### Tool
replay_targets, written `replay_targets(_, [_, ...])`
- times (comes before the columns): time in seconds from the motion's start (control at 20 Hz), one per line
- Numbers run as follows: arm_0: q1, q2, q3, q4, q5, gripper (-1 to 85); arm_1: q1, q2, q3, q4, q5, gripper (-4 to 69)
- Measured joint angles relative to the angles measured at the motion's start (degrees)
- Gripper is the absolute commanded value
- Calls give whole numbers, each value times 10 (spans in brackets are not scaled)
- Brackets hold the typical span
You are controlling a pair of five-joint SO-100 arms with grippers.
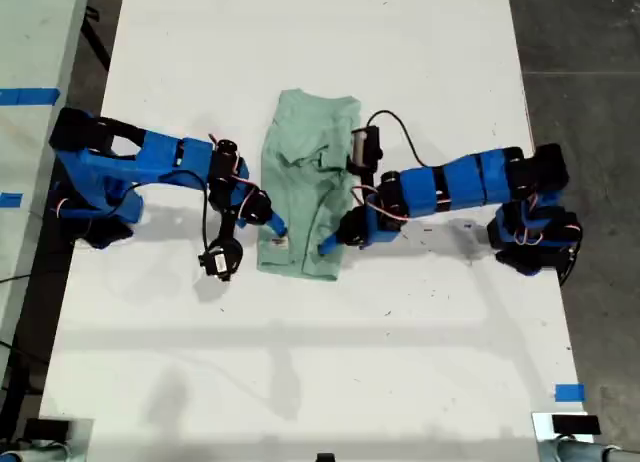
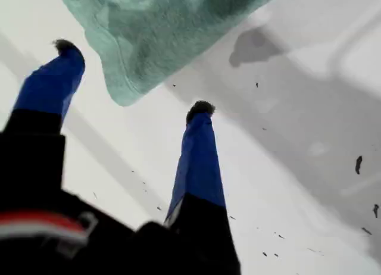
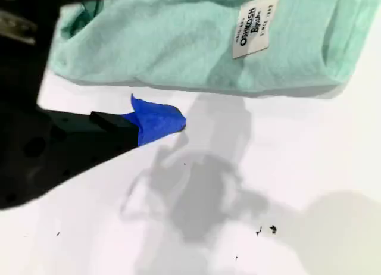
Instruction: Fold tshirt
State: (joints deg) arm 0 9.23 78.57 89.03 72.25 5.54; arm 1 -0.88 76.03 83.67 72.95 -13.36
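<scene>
"Wide or narrow, my first gripper?"

"Wide. Both blue fingers stand well apart with nothing between them. They hang over bare table, and a corner of the tshirt lies just past their tips."

"Where is the shirt?"

"On the white table, about the middle, between the two arms. It is already gathered into a narrow strip running from far to near, with loose wrinkles on top. Its white label shows close to the near edge, toward the exterior view's left."

"How will it handle?"

"My guess is light, soft and limp. It should drape from wherever it is pinched and slide easily on the smooth table. Nothing fragile about it, but the stacked layers could slip apart. I would pinch through all the layers at the two near corners, one per arm, and carry that edge toward the far end."

"And my second gripper?"

"It sits on the exterior view's left, just beside the shirt's near edge by the label. Only one blue fingertip shows in its own camera, low over the table and short of the cloth. The exterior view is too small to settle it, so I cannot tell how far it is parted. It does not seem to hold anything."

"And the first one in the exterior view?"

"It sits on that view's right, at the shirt's near right corner."
</scene>
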Motion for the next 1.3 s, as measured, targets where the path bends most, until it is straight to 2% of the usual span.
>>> replay_targets(0.25, [5, -96, -5, -29, -3, 297, -14, -176, -160, 18, -6, 270])
replay_targets(0.4, [13, -151, -41, -50, -5, 259, -18, -258, -256, 20, -5, 209])
replay_targets(0.5, [13, -173, -43, -64, -10, 174, -18, -290, -285, 21, -4, 126])
replay_targets(0.6, [13, -200, -50, -88, -18, 32, -18, -308, -291, 20, 0, 66])
replay_targets(0.7, [12, -209, -69, -118, -27, 1, -18, -312, -292, 9, 1, -8])
replay_targets(1.15, [23, -189, -67, -138, -47, 1, -29, -308, -301, 8, 6, -12])
replay_targets(1.3, [50, -151, -76, -141, -34, 1, -47, -284, -308, 35, 10, -12])
